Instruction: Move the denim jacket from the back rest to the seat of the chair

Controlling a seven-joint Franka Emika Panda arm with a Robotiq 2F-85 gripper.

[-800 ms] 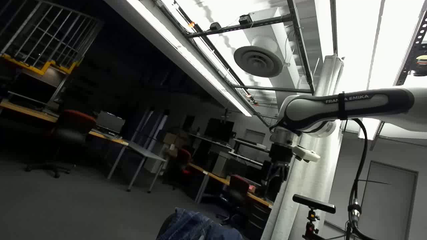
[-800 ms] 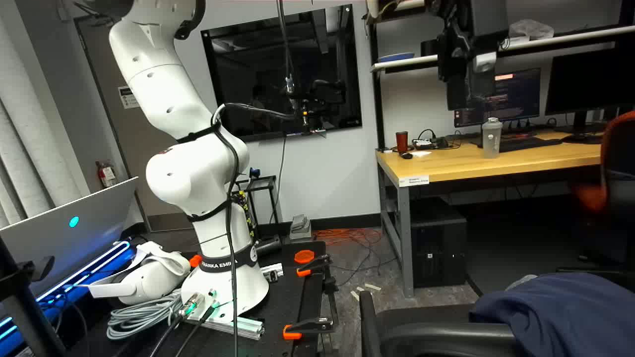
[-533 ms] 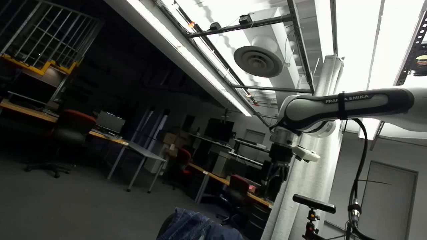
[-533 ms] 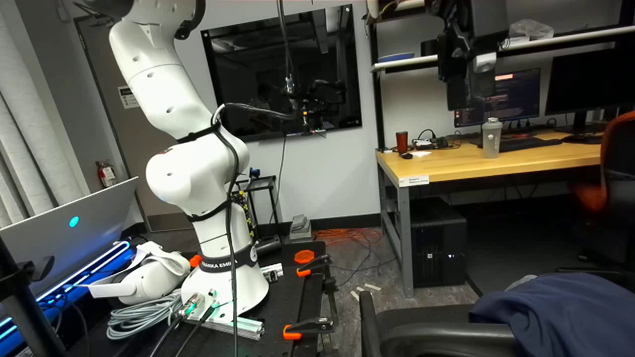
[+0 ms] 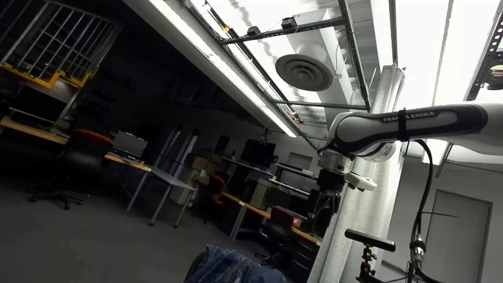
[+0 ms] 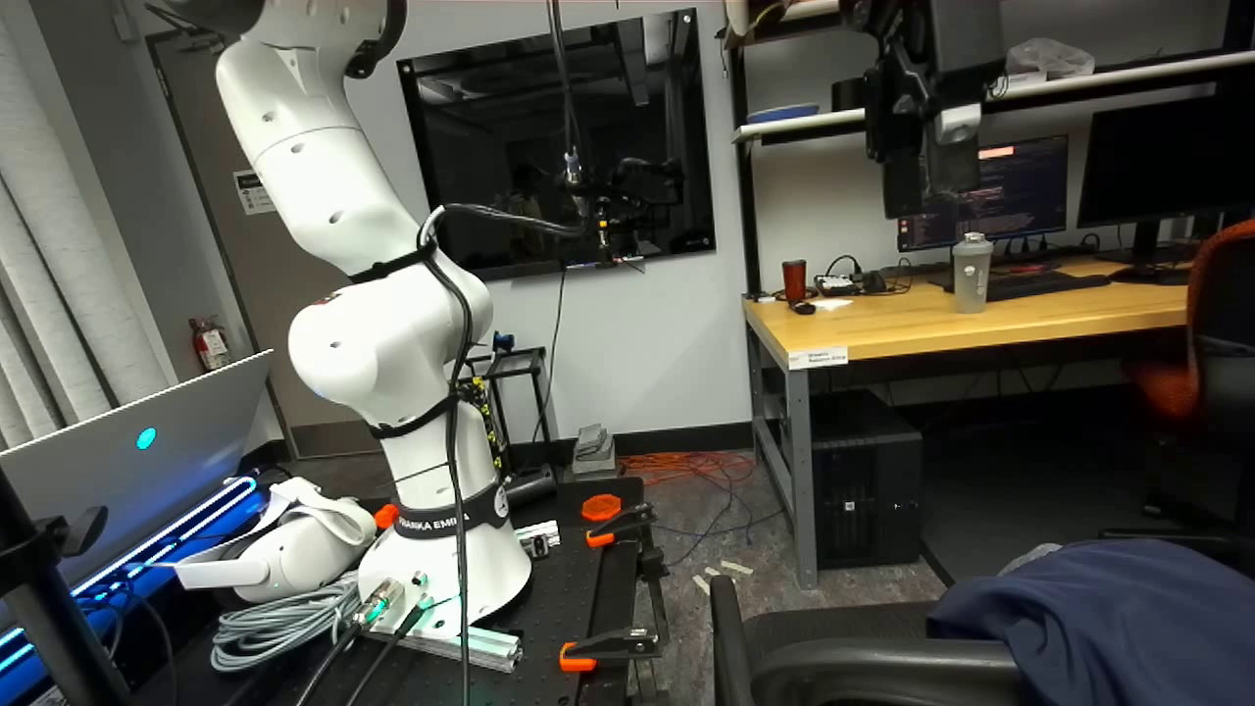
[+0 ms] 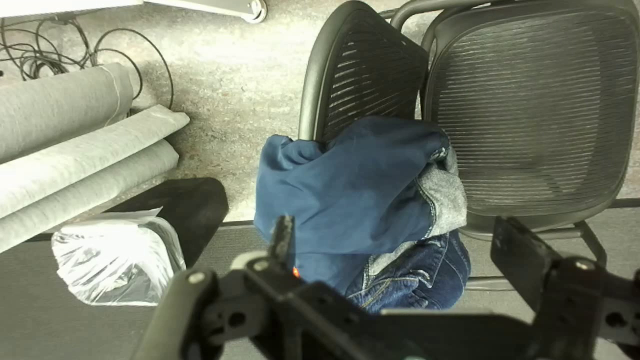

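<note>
The denim jacket (image 7: 345,195) is draped over the top of the chair's back rest (image 7: 372,75) in the wrist view. Its plain blue side, a grey fleece-like edge and dark denim folds show. The chair's mesh seat (image 7: 525,110) lies to the right of the back rest, with no cloth spread on it. In both exterior views the jacket (image 5: 237,267) (image 6: 1108,618) is cut off by the picture edge. My gripper (image 7: 395,222) is open and empty, its fingers wide apart over the jacket. In an exterior view the gripper (image 5: 326,204) hangs well above the jacket.
A plastic-wrapped bundle (image 7: 120,260), grey rolls (image 7: 85,155) and loose cables (image 7: 50,55) lie left of the chair in the wrist view. The chair's armrest (image 6: 882,662) shows in an exterior view. A desk (image 6: 961,324) with monitors stands behind, and a depth camera (image 5: 369,239) sits on a mount.
</note>
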